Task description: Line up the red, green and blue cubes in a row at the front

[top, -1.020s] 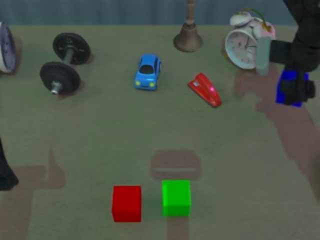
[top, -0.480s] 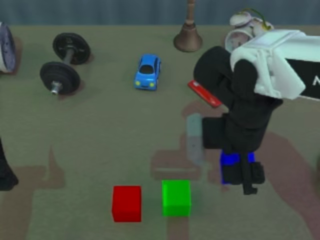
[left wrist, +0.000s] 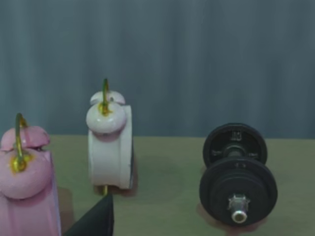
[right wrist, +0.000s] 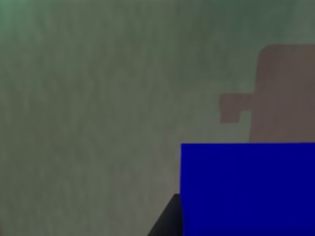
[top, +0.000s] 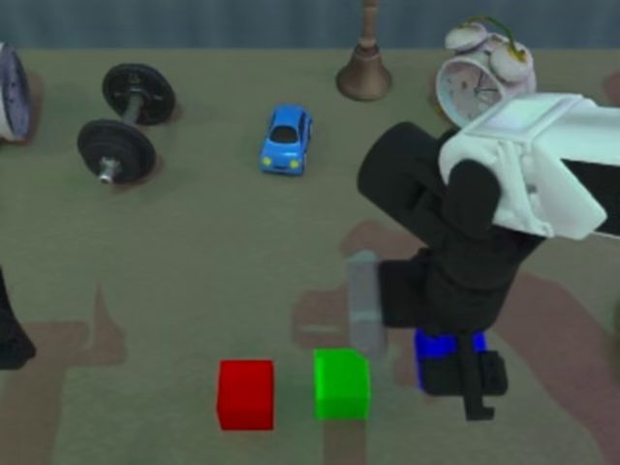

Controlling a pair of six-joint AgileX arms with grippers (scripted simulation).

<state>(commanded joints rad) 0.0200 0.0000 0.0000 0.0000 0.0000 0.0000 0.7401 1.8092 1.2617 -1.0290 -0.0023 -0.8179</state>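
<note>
Right gripper (top: pixel 455 373) is at the front of the table, right of centre, fingers closed on the blue cube (top: pixel 436 347). The cube sits between the fingers, mostly covered from above by the wrist; only its upper face edge shows. In the right wrist view the blue cube (right wrist: pixel 248 189) fills the near corner with its edges square to the frame, one dark finger (right wrist: pixel 167 221) against its side. Whether it touches the table cannot be told.

Green cube (top: pixel 341 384) lies just beside it, apart; red cube (top: pixel 245 393) next along, faces square to the table edge.

Left arm (top: pixel 12 339) is parked at the left edge
</note>
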